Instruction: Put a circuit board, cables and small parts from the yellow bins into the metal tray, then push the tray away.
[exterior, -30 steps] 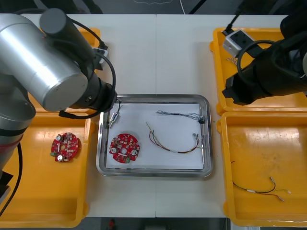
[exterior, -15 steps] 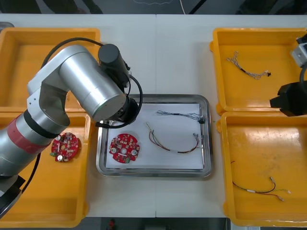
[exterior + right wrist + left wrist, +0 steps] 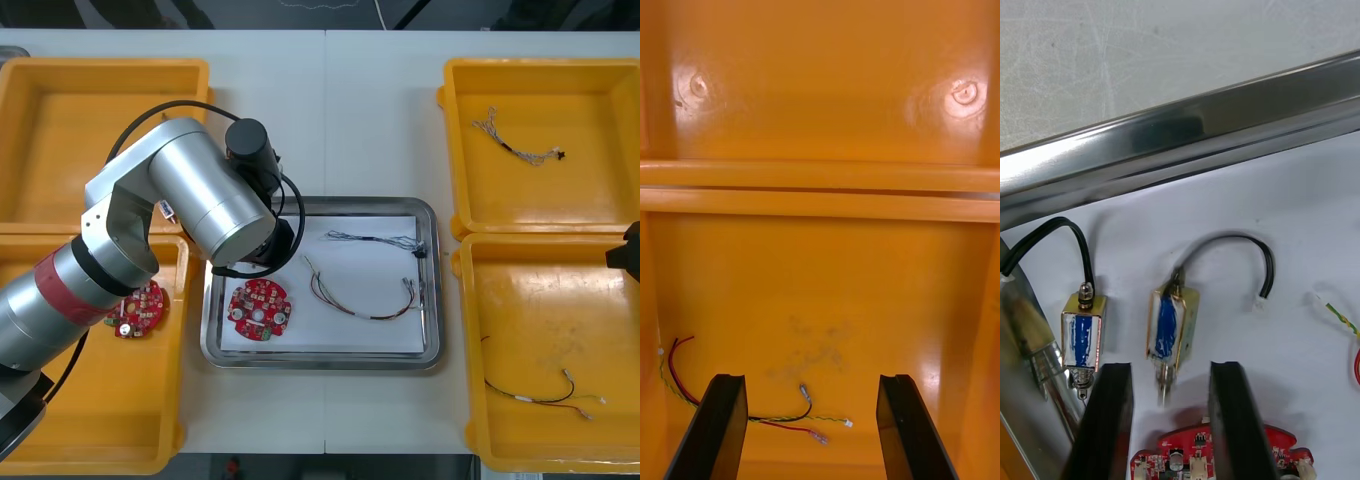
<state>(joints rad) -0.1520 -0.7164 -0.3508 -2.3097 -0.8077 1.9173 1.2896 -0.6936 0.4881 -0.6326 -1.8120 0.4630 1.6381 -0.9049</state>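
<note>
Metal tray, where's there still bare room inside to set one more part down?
Barest: the white strip along the tray's near rim, bordered by the circuit board, the red and yellow cable and the right wall. Crowded: the far left corner, where the open left hand hangs over a small metal part.

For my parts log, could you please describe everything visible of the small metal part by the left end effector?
The small metal part is a boxy block: a brass-coloured frame around a blue-wrapped core, a thin metal pin at one end, a black lead arching from the other to a white plug. It lies flat on the white inside of the metal tray, near its wall. Its pin points into the open left end effector, touching neither finger, just short of the circuit board.
</note>
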